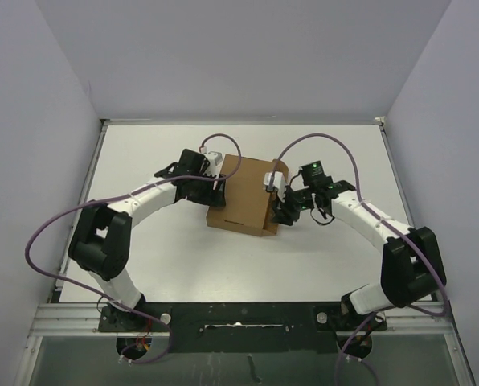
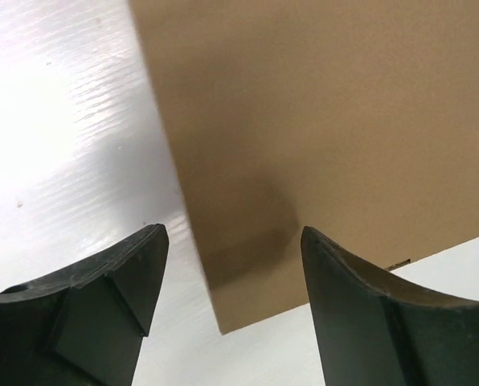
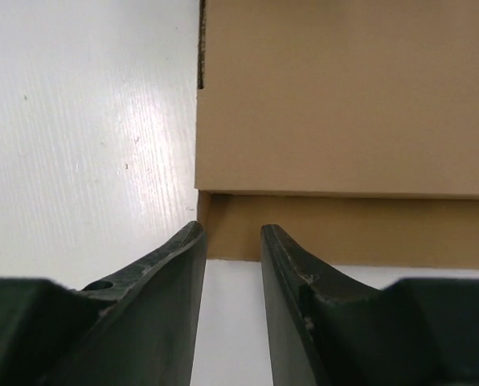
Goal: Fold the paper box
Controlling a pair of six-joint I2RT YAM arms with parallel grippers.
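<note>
left tool (image 2: 233, 237) and right tool (image 3: 231, 233) flank paper box (image 1: 243, 197).

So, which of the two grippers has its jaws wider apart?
The left gripper: its wrist view shows a broad gap between the jaws. The right gripper shows only a narrow slit. Both face the paper box.

Right gripper (image 3: 233, 233) narrowly parted, paper box (image 3: 344, 104) just beyond.
</note>
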